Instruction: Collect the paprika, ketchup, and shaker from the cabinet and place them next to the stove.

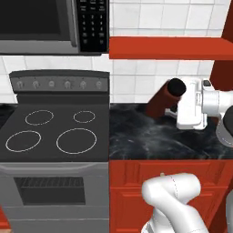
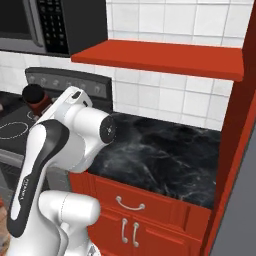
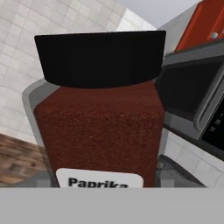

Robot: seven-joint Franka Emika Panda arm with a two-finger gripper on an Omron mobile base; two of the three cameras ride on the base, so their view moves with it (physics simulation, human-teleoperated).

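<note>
— While the paprika (image 3: 98, 122) sits this close to the hand camera, what can you make out on it?

— A tall dark-red jar with a round black lid, and a white label at its foot that reads "Paprika". In the left base view the same jar (image 1: 164, 98) is tilted, off the black marbled counter (image 1: 136, 139), lid toward the white hand.

— And the gripper (image 1: 175, 98)?

— Its jaws stand wide and are pinching the paprika between them; grey finger parts show on both sides of the jar in the hand view.

— Where is that relative to the stove (image 1: 54, 132)?

— To its right, above the counter that runs just beside the black glass cooktop with four white rings. From the right base view the jar (image 2: 35, 97) shows past the arm, in front of the stove's dark knob panel (image 2: 70, 80).

— What surrounds it?

— White tiled wall (image 2: 165, 95) behind, a red shelf-like cabinet bottom (image 1: 168, 48) overhead, red base cabinets with silver handles (image 2: 150, 220) below, and a microwave (image 1: 50, 25) above the stove. Its keypad writing is too small to read.
</note>
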